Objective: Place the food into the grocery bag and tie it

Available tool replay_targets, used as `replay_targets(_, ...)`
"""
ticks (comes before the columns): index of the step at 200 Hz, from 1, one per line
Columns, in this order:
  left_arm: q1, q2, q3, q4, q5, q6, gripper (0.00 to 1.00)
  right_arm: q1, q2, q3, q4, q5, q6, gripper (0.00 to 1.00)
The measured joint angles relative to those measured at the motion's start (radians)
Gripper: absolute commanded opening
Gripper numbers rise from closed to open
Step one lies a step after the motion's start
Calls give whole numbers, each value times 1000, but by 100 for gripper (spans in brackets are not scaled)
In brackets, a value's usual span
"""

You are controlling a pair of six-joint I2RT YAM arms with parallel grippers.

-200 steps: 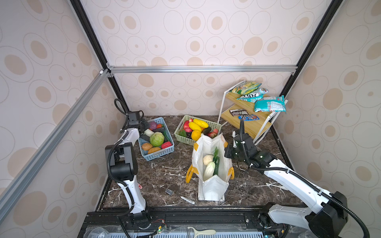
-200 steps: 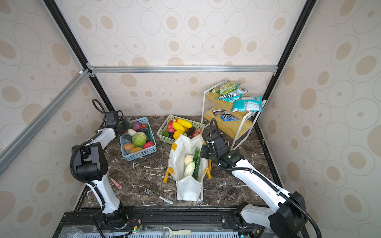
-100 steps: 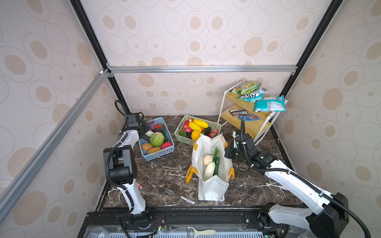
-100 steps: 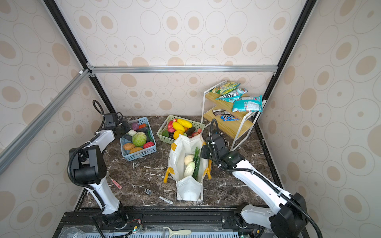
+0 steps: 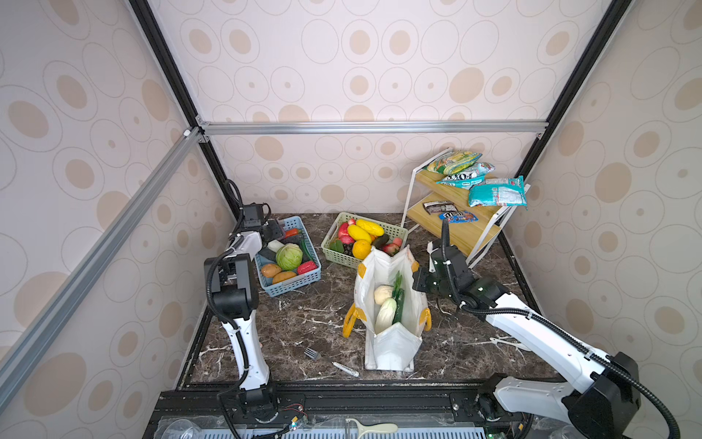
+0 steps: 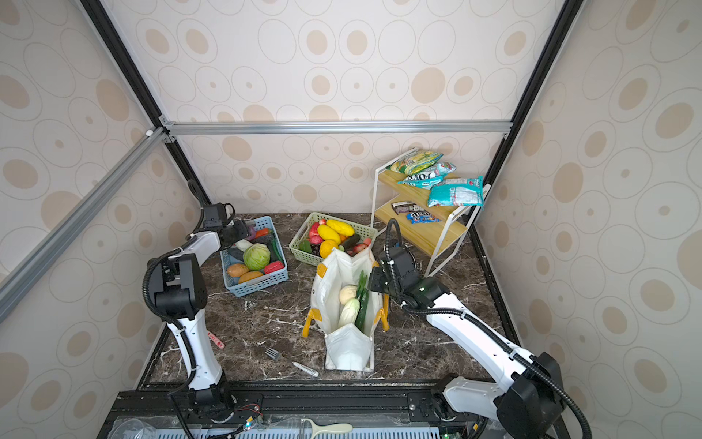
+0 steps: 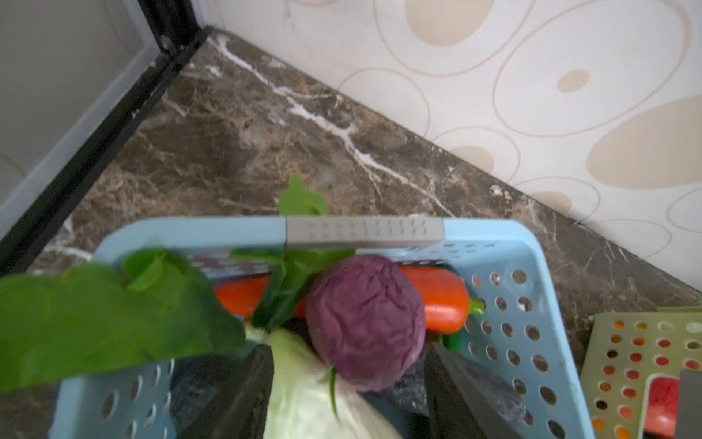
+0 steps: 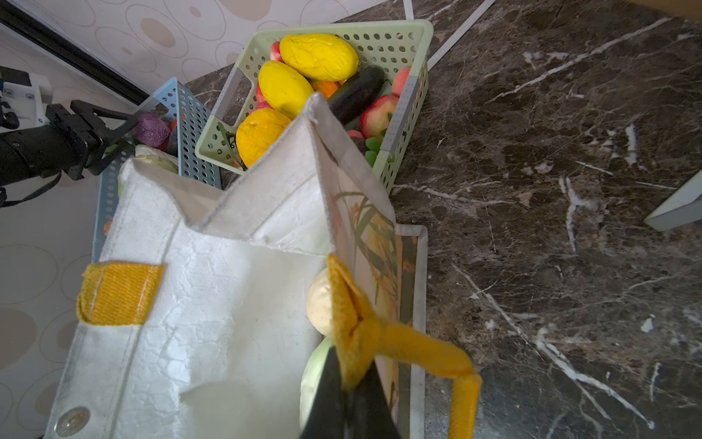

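Your left gripper [image 7: 349,384]: the jaws stand apart over the far end of the blue basket [image 7: 532,235]. A purple cabbage [image 7: 364,323] sits between the 2 dark fingers [image 7: 243,387]; contact with either finger cannot be confirmed. Under it lies a pale white-green vegetable [image 7: 304,384], behind it a red-orange pepper [image 7: 437,300], and beside it a green leaf [image 7: 95,323] hangs over the basket rim. A round green cabbage [image 5: 289,256] fills the middle of the same basket.

Your right gripper [image 8: 347,387]: the jaws are together, clamped on the yellow strap handle [image 8: 357,327] at the rim of the grocery bag [image 5: 387,349].

The bag stands open on the marble table [image 5: 304,323], its far end against the green basket [image 5: 342,258] of fruit. In both top views 3 items are clear inside it: a beige knobbly ball [image 5: 383,294], a long dark green cucumber [image 5: 399,309] and a pale white-green cabbage [image 5: 385,321].

Also noted: the wooden rack [image 5: 467,228] of snack packets stands in the far right corner. A fork [image 5: 312,354] lies on the table near the front edge.
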Motion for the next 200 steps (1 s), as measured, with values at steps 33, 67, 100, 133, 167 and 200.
replay_targets(33,-39,67,89,-26,-61,47,67,0,12,18,-14,0,0,0)
replay_targets(67,-66,135,136,-60,-132,66,67,0,27,34,-25,0,0,0)
replay_targets(100,-72,160,160,-84,-176,68,59,1,34,41,-31,0,0,0)
replay_targets(133,-72,159,162,-91,-200,72,51,1,36,41,-30,0,2,0)
replay_targets(167,-72,119,133,-90,-206,73,51,1,37,41,-30,0,3,0)
replay_targets(200,-72,10,69,-82,-192,72,50,1,36,41,-29,-3,3,0)
